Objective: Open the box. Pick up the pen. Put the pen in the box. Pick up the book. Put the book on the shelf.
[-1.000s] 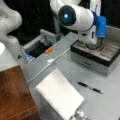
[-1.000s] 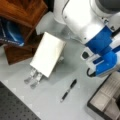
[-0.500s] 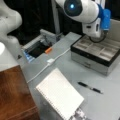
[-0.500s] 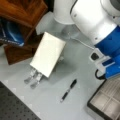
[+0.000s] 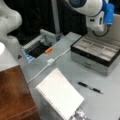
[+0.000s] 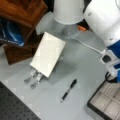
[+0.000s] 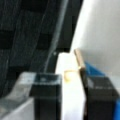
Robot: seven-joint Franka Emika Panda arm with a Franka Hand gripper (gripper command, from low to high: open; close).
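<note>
The box (image 5: 97,52) stands open at a front view's right, its beige compartments showing (image 6: 107,105) and its lid (image 5: 116,27) raised upright. In the wrist view my gripper (image 7: 71,80) is shut on the lid's pale edge, which fills the gap between the dark fingers (image 7: 46,95). The black pen (image 5: 90,87) lies on the grey table in front of the box and shows in both front views (image 6: 68,90). The white book (image 5: 60,97) leans tilted on a metal stand (image 6: 33,77). The reddish-brown shelf (image 5: 15,95) is beside the book (image 6: 47,57).
A small grey tray (image 5: 37,48) with a dark interior sits at the back, an orange piece (image 5: 48,50) at its edge. A white cable (image 5: 50,62) runs across the table. A second white arm's base (image 5: 10,22) stands at the left. A blue object (image 6: 10,32) lies under the shelf (image 6: 22,12).
The arm has risen and swung toward the right, taking the box's lid up with it; the box now stands fully open. Pen and book have not moved.
</note>
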